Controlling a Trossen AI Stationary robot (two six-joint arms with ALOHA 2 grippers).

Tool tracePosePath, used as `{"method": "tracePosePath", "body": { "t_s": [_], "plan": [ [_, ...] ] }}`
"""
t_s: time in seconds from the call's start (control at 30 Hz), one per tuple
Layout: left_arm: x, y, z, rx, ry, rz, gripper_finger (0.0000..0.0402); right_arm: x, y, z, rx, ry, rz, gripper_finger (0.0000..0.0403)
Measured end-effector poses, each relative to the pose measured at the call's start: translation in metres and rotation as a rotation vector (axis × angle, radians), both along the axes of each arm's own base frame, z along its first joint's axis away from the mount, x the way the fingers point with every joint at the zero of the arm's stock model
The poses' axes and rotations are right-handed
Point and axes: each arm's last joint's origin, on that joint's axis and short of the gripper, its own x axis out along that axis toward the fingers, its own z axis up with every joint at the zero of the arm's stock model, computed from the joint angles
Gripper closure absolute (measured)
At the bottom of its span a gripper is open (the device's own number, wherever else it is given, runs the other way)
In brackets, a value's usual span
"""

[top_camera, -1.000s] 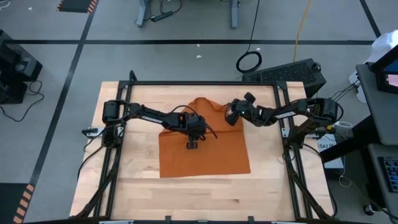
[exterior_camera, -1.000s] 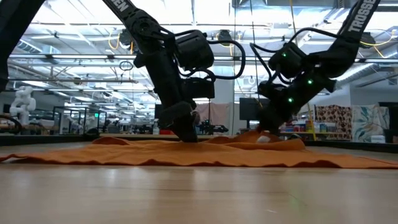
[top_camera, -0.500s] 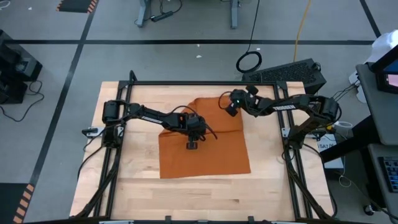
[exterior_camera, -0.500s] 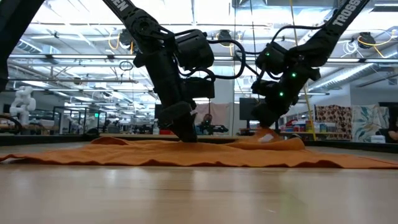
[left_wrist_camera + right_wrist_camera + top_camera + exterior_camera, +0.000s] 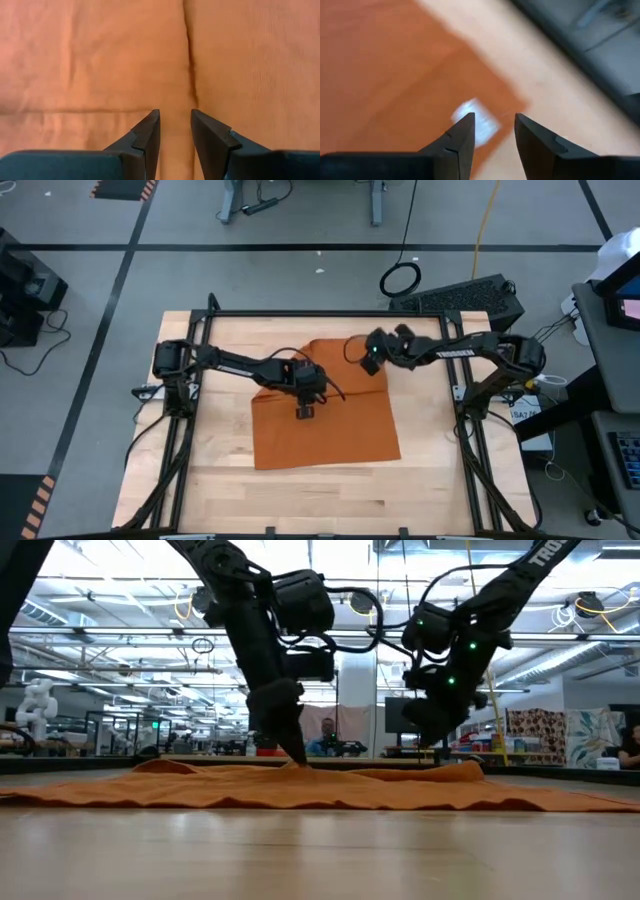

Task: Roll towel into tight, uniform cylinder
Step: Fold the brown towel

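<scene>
The rust-orange towel (image 5: 350, 425) lies spread flat on the middle of the wooden table, with a lengthwise crease (image 5: 190, 60) and a rumpled far left part (image 5: 290, 365). My left gripper (image 5: 303, 413) points down over the towel's middle, fingers a little apart on either side of the crease (image 5: 175, 135). In the low view its tips (image 5: 298, 757) stand at the cloth's surface. My right gripper (image 5: 367, 364) hangs open above the towel's far right corner, clear of it (image 5: 432, 743). The white tag (image 5: 476, 121) shows just under its fingers. My left gripper comes at the towel's middle (image 5: 175, 100) from above, pointing down, with one finger on each side of the crease. The tips are level with the cloth in the low view. I cannot tell whether they touch it.
A black frame rail (image 5: 320, 313) runs along the table's far edge, and further rails run along both sides. Bare wood lies in front of the towel (image 5: 320, 495) and on its left (image 5: 215, 430). A person (image 5: 328, 730) sits in the room far behind the table.
My right gripper has opened partway and turned a little over the towel's far right corner. The corner, with its tag, has stayed lying on the table. My left gripper has risen slightly over the towel's middle.
</scene>
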Motion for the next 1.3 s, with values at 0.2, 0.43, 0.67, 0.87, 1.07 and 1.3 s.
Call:
{"method": "tracePosePath", "body": {
  "t_s": [0.2, 0.43, 0.67, 0.87, 1.07, 1.3],
  "plan": [
    [-0.017, 0.002, 0.015, 0.083, 0.093, 0.037, 0.0286, 0.004, 0.048, -0.019, 0.091, -0.081, 0.069, 0.0273],
    [-0.029, 0.001, 0.01, 0.122, 0.125, 0.021, 0.0286, 0.011, 0.092, -0.02, -0.039, -0.134, 0.115, 0.0273],
    [-0.042, 0.002, -0.012, 0.147, 0.089, 0.079, 0.0286, 0.017, 0.119, -0.017, -0.1, -0.313, 0.145, 0.0273],
    [-0.044, 0.001, -0.022, 0.146, 0.002, 0.099, 0.0286, 0.016, 0.144, -0.029, -0.104, -0.555, 0.23, 0.0273],
    [-0.044, 0.001, -0.03, 0.155, -0.096, 0.106, 0.0286, 0.015, 0.159, -0.05, -0.07, -0.557, 0.261, 0.0273],
    [-0.035, 0.003, -0.019, 0.205, -0.226, 0.131, 0.0286, 0.02, 0.167, -0.064, -0.051, -0.593, 0.272, 0.0273]
  ]
}}
